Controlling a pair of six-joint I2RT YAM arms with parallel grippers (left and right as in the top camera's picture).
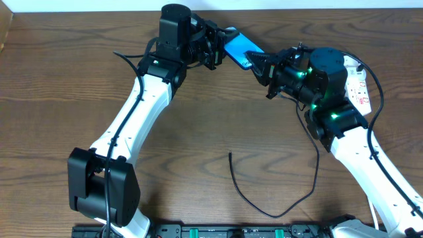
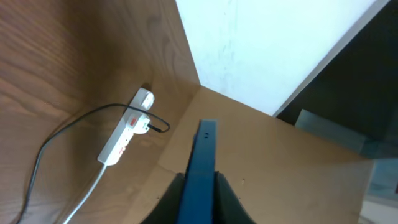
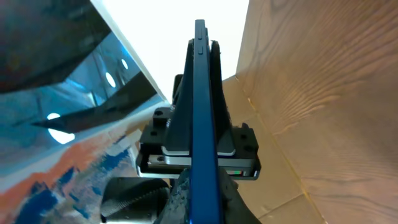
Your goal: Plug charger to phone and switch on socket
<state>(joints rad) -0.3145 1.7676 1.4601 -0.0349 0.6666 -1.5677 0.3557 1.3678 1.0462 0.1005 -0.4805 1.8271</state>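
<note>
In the overhead view you have both arms meeting near the far edge of the table, with the phone between them, its blue screen showing. The left gripper holds the phone's left end and the right gripper its right end. The charger lies loose on the wood in front of the arms, well apart from the phone, its free tip pointing away from you. The socket sits at the right, partly hidden behind the right arm. In your left wrist view the phone runs edge-on between the dark fingers, which are clamped on it. Beyond it the socket lies on the table with the white plug seated in it and the black cable looping away. In your right wrist view the phone is again edge-on, pinched at the bottom by the right fingers, with the left gripper closed on its far end.
</note>
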